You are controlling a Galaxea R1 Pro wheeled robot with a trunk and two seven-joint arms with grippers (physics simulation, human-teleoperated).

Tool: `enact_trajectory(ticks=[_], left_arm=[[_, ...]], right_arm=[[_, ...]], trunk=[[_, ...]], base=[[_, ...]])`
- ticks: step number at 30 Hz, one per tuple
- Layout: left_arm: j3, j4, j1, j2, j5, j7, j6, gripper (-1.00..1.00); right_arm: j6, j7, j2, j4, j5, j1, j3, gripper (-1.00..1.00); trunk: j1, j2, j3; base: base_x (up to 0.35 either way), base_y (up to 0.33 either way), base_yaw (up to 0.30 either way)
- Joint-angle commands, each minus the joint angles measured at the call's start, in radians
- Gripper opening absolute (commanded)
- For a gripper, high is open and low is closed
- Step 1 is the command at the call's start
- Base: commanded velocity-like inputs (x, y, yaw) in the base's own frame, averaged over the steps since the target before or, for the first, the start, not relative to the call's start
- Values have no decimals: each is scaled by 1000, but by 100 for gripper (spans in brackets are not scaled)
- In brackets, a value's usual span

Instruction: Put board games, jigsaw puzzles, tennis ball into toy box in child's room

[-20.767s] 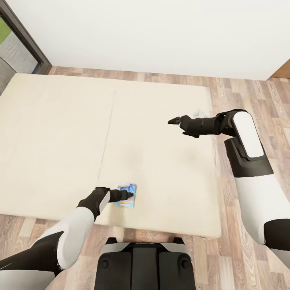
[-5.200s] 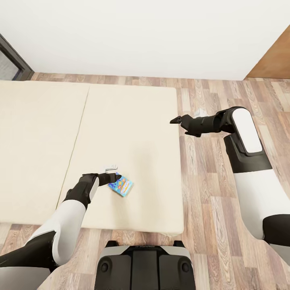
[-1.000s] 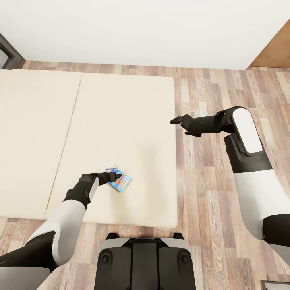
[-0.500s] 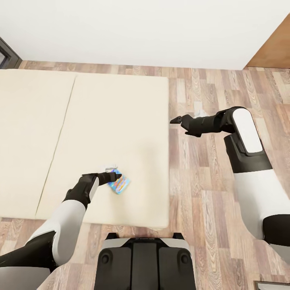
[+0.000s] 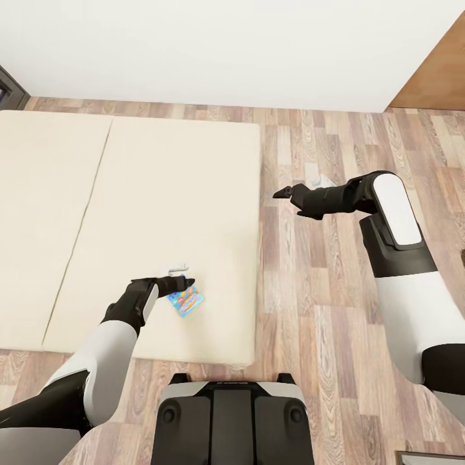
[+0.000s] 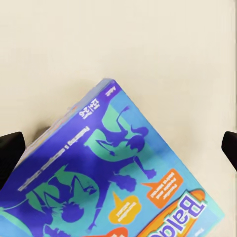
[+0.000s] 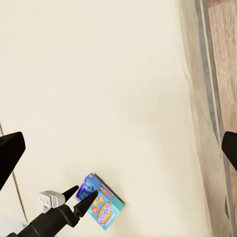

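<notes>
Item: flat blue-and-teal cardboard board game box [image 5: 185, 302], face up on the cream mattress of the bed [image 5: 161, 194], near its front edge. We read its long axis as diagonal, running from our left gripper toward the bed's near right corner.

Left gripper [image 5: 184, 282]: black fingers spread wide either side of the box's far corner, gripping nothing.

Right gripper [image 5: 281, 192]: raised above the wood-plank floor [image 5: 310, 278] just beside the bed; fingers parted, nothing between them.
</notes>
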Motion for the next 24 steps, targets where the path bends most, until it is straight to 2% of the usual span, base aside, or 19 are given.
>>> enact_trajectory(ticks=[1, 24], left_arm=[[9, -2, -1, -2, -10, -9, 5, 100], [9, -2, -1, 0, -10, -8, 5, 100]], right_arm=[[1, -10, -1, 0, -9, -1, 2, 100], [1, -10, -1, 0, -8, -1, 2, 100]], trunk=[[1, -2, -1], [1, -2, -1]], base=[[0, -24, 0], [0, -3, 0]])
